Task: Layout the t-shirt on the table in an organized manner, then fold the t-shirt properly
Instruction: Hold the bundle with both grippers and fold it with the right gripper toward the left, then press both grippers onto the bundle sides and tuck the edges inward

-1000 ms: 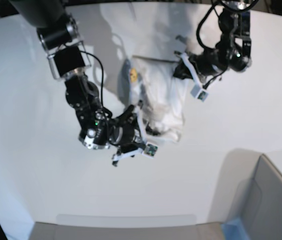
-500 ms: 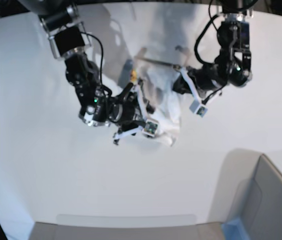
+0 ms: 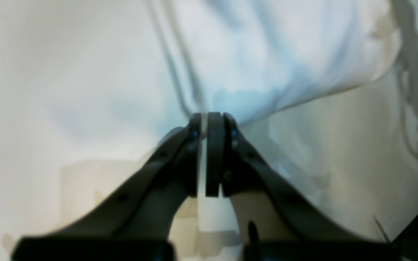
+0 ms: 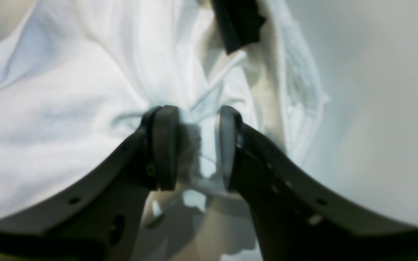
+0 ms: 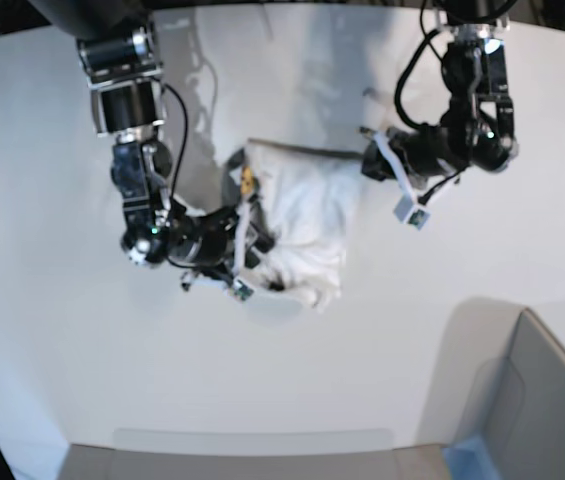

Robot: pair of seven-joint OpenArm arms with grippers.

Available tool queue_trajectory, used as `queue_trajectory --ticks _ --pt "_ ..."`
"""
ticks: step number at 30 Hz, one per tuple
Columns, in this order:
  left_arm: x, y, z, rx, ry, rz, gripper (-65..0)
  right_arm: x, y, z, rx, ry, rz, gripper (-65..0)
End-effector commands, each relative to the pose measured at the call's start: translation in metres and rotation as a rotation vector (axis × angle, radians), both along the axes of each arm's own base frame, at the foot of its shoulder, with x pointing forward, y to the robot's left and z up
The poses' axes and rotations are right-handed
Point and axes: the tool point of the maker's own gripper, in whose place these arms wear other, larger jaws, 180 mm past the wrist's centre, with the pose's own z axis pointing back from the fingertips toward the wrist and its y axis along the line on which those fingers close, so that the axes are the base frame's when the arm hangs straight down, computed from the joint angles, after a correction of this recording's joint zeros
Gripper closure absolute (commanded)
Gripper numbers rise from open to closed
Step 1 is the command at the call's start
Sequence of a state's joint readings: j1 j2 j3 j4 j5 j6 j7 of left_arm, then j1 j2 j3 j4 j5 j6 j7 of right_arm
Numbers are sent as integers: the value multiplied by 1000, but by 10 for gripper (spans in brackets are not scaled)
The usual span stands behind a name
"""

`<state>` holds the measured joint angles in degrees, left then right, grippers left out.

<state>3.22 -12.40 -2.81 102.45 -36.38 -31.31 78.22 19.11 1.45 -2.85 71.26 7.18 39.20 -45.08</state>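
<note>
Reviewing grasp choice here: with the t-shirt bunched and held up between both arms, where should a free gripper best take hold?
Probably the loose lower hem of the t-shirt, approached from the near table side; it droops free below the left gripper and right gripper.

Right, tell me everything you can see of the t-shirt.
The t-shirt is white, soft cloth, bunched and creased rather than spread out, hanging between the two arms above the table. A small yellow patch shows at its left edge in the base view; the print is otherwise hidden. The left gripper is pinched shut on one edge. The right gripper has its jaws part open with folds of cloth between them. Its lower end sags towards the table.
</note>
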Motion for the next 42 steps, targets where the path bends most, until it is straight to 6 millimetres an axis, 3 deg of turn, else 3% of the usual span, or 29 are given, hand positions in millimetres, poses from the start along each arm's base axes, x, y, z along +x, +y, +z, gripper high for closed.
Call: queue_trajectory --ticks 1,9,15,18,22,24,29,37,40,42 --pt "3 -1 7 -11 -23 -5 -30 19 10 33 43 -88 20 -189" --pt "-2 7 3 6 -12 -1 -30 28 27 70 86 -179 40 -189" --pt "4 26 9 10 -31 63 -30 -1 52 128 282 -298 89 -189" --pt "17 29 23 12 -85 74 -29 -22 55 134 336 -304 103 -175" --pt "37 21 57 10 -202 57 0 -49 49 108 338 -238 91 -58" --pt "46 13 68 -11 -237 57 0 -56 37 94 344 -199 39 0" --pt "61 1 84 -52 -285 61 0 -63 8 64 364 -113 -82 0" --pt "71 -20 95 -106 -315 48 0 -55 -3 -14 333 136 -141 0" --pt "70 -39 97 -108 -319 -18 0 -56 -3 -17 335 145 -145 0" --pt "66 -52 96 -111 -315 -60 0 -58 -2 -7 340 112 -137 0"
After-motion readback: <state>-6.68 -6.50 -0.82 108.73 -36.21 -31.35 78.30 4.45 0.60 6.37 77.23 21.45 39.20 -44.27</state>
